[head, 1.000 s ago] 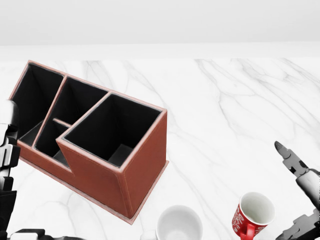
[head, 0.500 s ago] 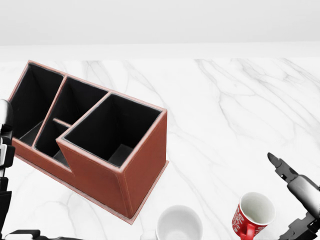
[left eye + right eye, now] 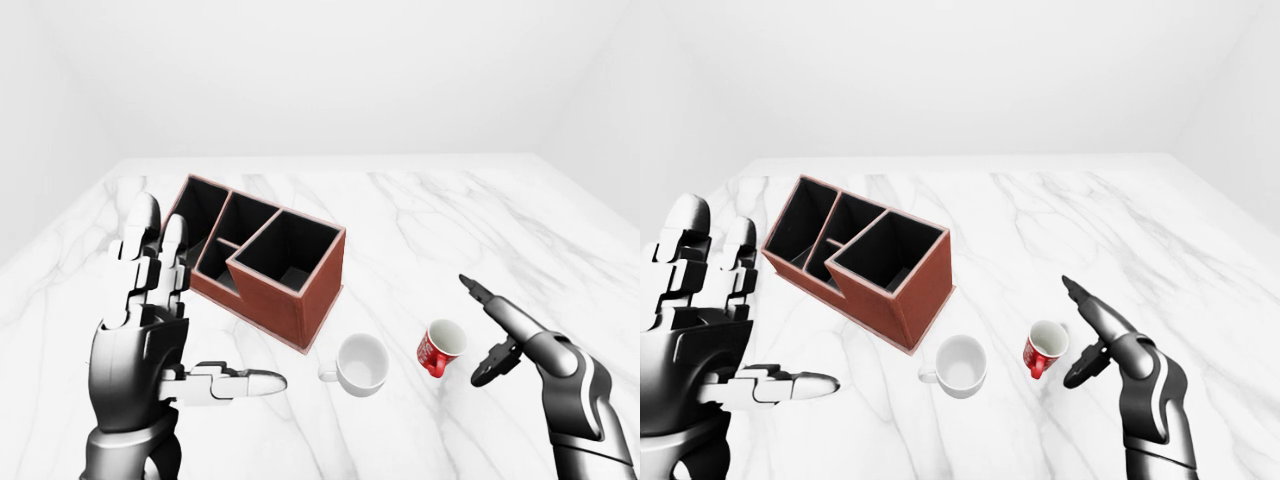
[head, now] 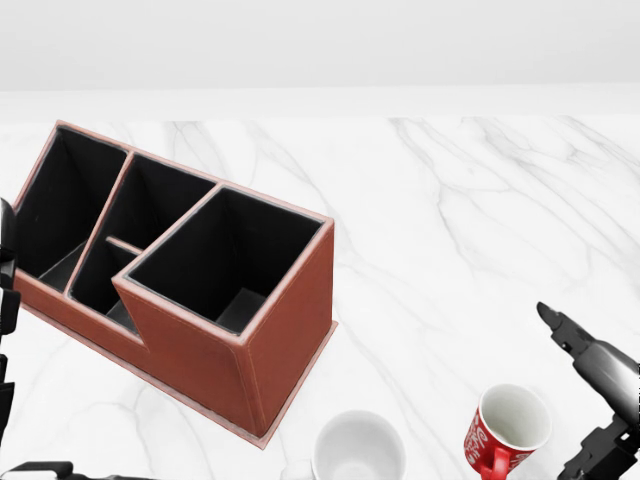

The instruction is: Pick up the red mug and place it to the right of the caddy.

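Note:
The red mug (image 3: 439, 347) stands upright on the marble table, white inside, low and right of centre in the left-eye view; the head view shows the red mug (image 4: 507, 429) at its bottom right. The brown caddy (image 3: 262, 256), with black compartments, sits to its upper left. My right hand (image 3: 487, 332) hangs open just right of the mug, fingers spread, not touching it. At the left of the left-eye view my left hand (image 3: 190, 320) is raised and open, holding nothing.
A white mug (image 3: 359, 364) stands between the caddy and the red mug. The marble tabletop (image 3: 430, 230) stretches wide to the right of the caddy, up to a white wall.
In the head view my right hand has drifted slightly left and down toward the red mug. My left hand has slid further out at the left edge. Mugs and caddy have not moved.

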